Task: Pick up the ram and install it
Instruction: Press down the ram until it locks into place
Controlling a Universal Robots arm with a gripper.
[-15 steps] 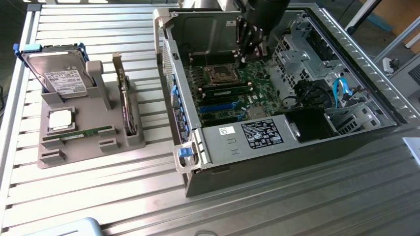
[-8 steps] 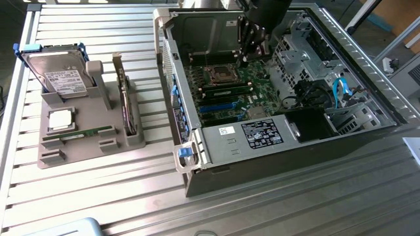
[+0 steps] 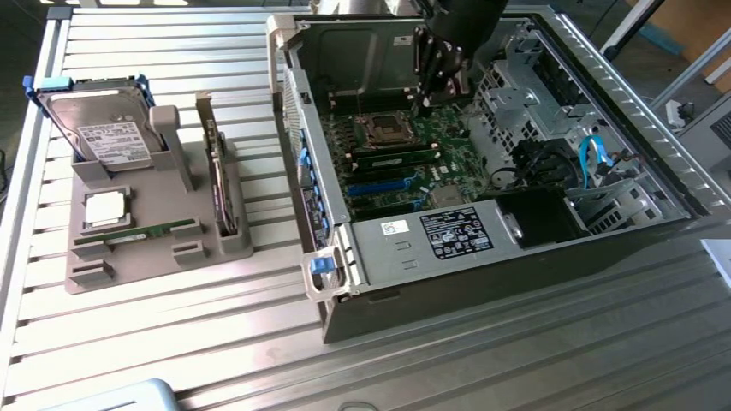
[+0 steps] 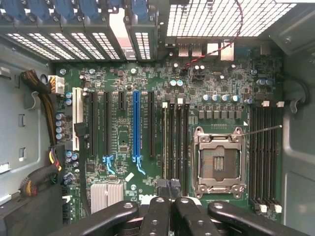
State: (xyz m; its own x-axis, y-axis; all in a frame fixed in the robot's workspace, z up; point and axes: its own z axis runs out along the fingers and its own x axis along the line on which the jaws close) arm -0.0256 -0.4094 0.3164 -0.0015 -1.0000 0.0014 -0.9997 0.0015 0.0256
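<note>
Ridged metal counter, with open computer case on top. Pincer hanging inside case over green board, shut tight, nothing seen between its tips. Same shut pincer seen close above long black slots. Ram not held: standing on long edge in gray holder, at nine o'clock from case, at six o'clock from hard drive. Well apart from pincer.

Probably best for picking up: rise straight out, clear of case walls and cables. Open wide before coming down. Grab stick by its middle, across thin sides, gently and level.
</note>
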